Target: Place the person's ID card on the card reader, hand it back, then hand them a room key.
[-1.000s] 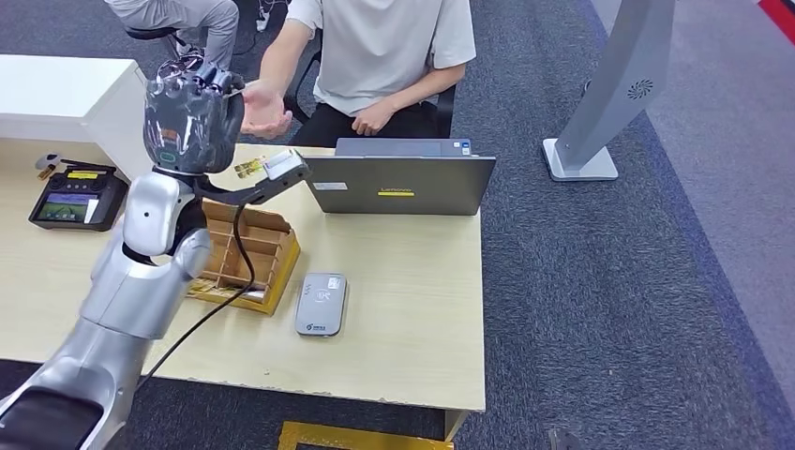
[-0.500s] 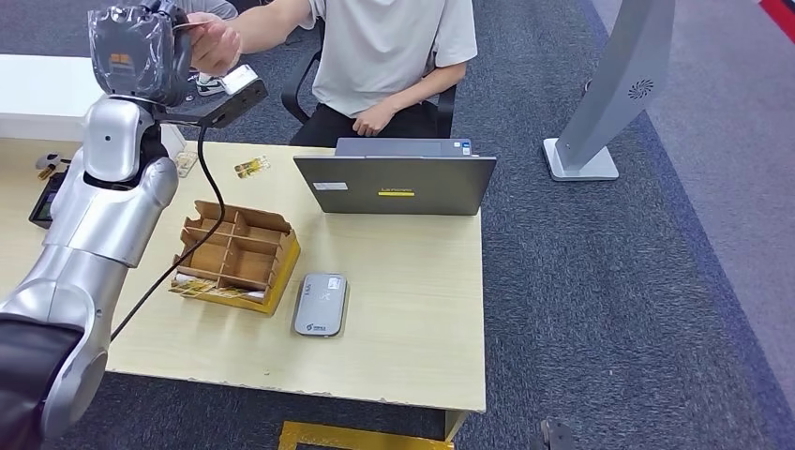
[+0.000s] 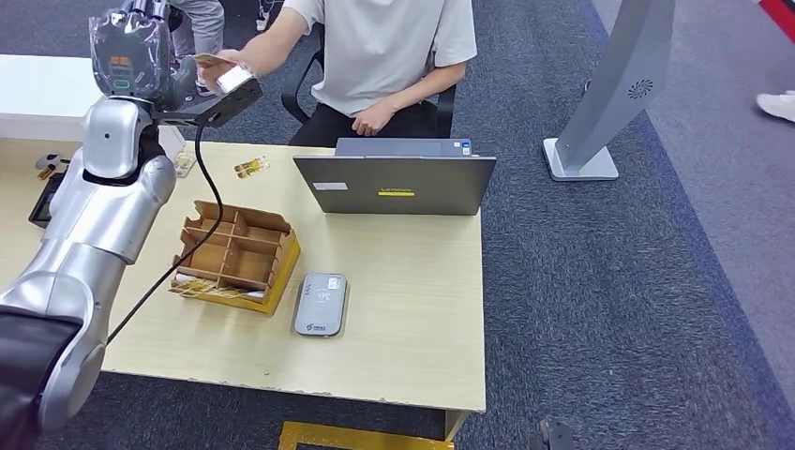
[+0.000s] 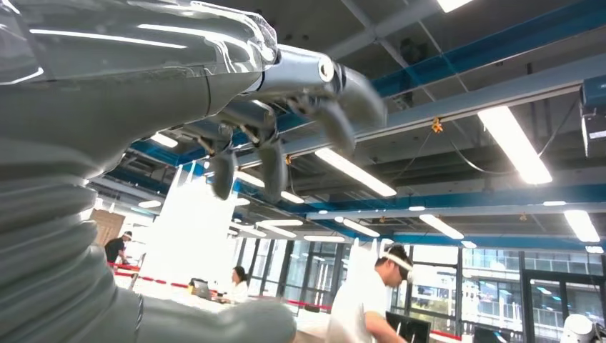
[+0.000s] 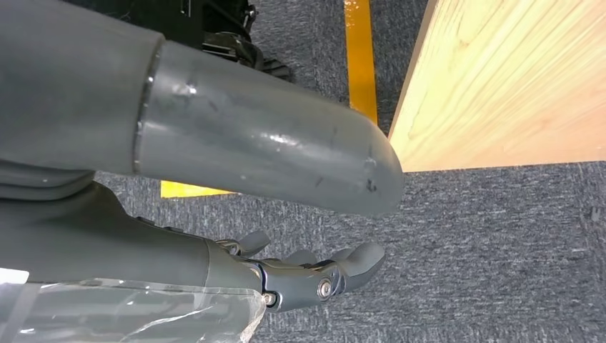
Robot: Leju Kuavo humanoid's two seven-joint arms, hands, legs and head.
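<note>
My left hand (image 3: pixel 131 52) is raised high at the far left, wrapped in clear film. In the left wrist view its fingers (image 4: pixel 271 153) are spread with nothing between them. Just beside it, the seated person's hand (image 3: pixel 234 62) holds a small tan card (image 3: pixel 209 60). The grey card reader (image 3: pixel 321 304) lies flat on the table's near middle, with nothing on it. My right hand (image 5: pixel 314 275) hangs beside the table's edge, its fingers loose and holding nothing.
A compartmented cardboard box (image 3: pixel 239 258) stands left of the reader. A grey laptop (image 3: pixel 396 183) faces the person at the table's back. Small tagged items (image 3: pixel 251 167) lie near the back edge. A black terminal (image 3: pixel 42 202) sits behind my left arm. A grey kiosk stand (image 3: pixel 600 103) is at the right.
My left arm moved left from above the box to the person's hand. The person's hand, which met my fingers half a second ago, now holds the card just apart from them.
</note>
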